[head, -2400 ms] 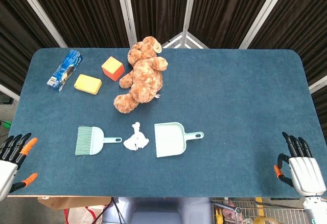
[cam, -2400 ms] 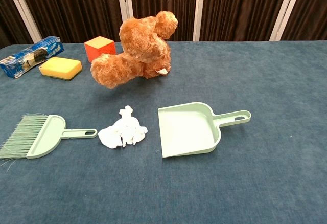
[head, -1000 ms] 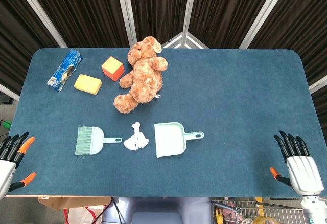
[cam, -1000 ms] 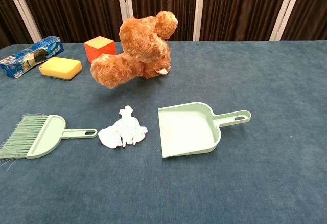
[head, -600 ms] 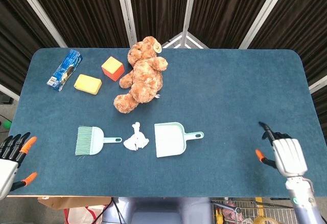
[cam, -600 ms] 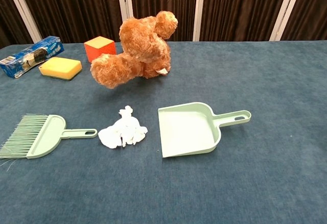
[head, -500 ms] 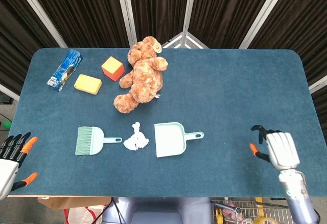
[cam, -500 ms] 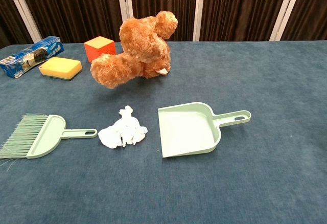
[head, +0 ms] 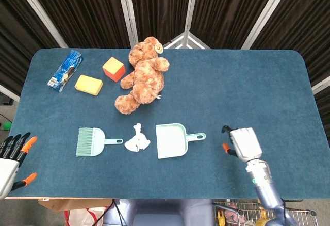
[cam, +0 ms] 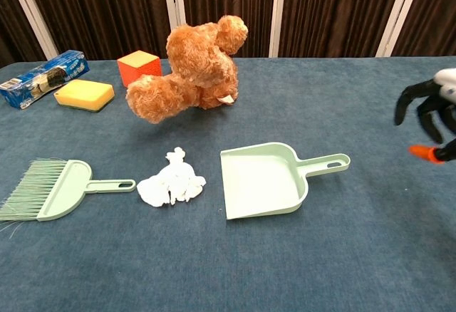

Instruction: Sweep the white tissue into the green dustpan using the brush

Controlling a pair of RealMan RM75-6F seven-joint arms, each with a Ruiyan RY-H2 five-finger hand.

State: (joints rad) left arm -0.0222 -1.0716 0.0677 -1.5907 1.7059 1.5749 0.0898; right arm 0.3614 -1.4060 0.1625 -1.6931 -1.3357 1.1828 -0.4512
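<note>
A crumpled white tissue point(head: 137, 142) point(cam: 172, 182) lies on the blue table between the brush and the dustpan. The pale green brush point(head: 92, 142) point(cam: 53, 187) lies to its left, bristles pointing left. The green dustpan point(head: 174, 140) point(cam: 265, 178) lies to its right, handle pointing right. My right hand point(head: 242, 141) point(cam: 432, 118) hovers over the table to the right of the dustpan handle, fingers apart and curved down, holding nothing. My left hand point(head: 11, 159) stays at the table's front left corner, fingers spread, empty.
A brown teddy bear point(head: 143, 76) lies behind the tissue. An orange cube point(head: 113, 68), a yellow sponge point(head: 88, 84) and a blue packet point(head: 65, 69) sit at the back left. The table edge point(head: 154, 197) runs along the front.
My right hand has moved from the front right corner leftward over the table toward the dustpan handle and now shows in the chest view. Left hand and objects are unmoved.
</note>
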